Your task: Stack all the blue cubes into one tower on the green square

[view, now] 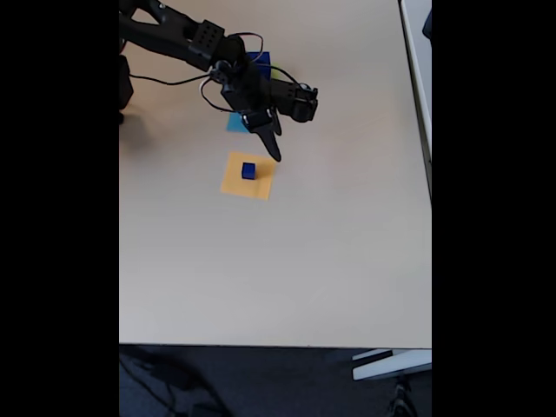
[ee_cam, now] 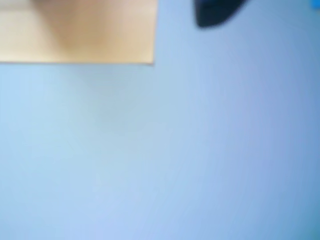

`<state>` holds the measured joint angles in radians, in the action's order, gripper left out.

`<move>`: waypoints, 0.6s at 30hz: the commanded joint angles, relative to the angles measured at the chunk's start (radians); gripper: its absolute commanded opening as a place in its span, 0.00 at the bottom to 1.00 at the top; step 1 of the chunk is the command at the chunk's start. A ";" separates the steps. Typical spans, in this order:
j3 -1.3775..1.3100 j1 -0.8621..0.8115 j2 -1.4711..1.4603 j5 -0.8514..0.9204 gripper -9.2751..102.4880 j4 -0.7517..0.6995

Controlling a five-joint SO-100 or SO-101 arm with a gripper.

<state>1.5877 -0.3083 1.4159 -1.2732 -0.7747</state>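
One small dark blue cube (view: 249,170) sits on the orange square (view: 247,177) in the fixed view. My gripper (view: 273,148) hangs just up and to the right of it, its dark fingers pointing down and nothing seen between them; how the jaws stand is unclear. A second blue cube (view: 258,60) shows behind the arm, with a sliver of the green square (view: 276,76) beside it. The blurred wrist view has the orange square (ee_cam: 75,30) at top left and one dark fingertip (ee_cam: 215,12) at the top edge.
A light-blue square (view: 235,122) lies partly under the arm. The arm's base (view: 126,82) stands at the table's far left. The beige table (view: 304,261) stretches bare toward the near edge and to the right.
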 commanded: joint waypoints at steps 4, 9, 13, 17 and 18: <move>0.057 0.074 0.215 -0.032 0.46 0.091; 0.110 0.094 0.308 -0.005 0.45 0.129; 0.095 0.114 0.324 0.055 0.41 0.153; 0.055 0.170 0.301 0.249 0.41 0.172; 0.051 0.184 0.296 0.238 0.40 0.172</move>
<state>1.7027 -0.1580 1.6598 -1.1060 -0.6274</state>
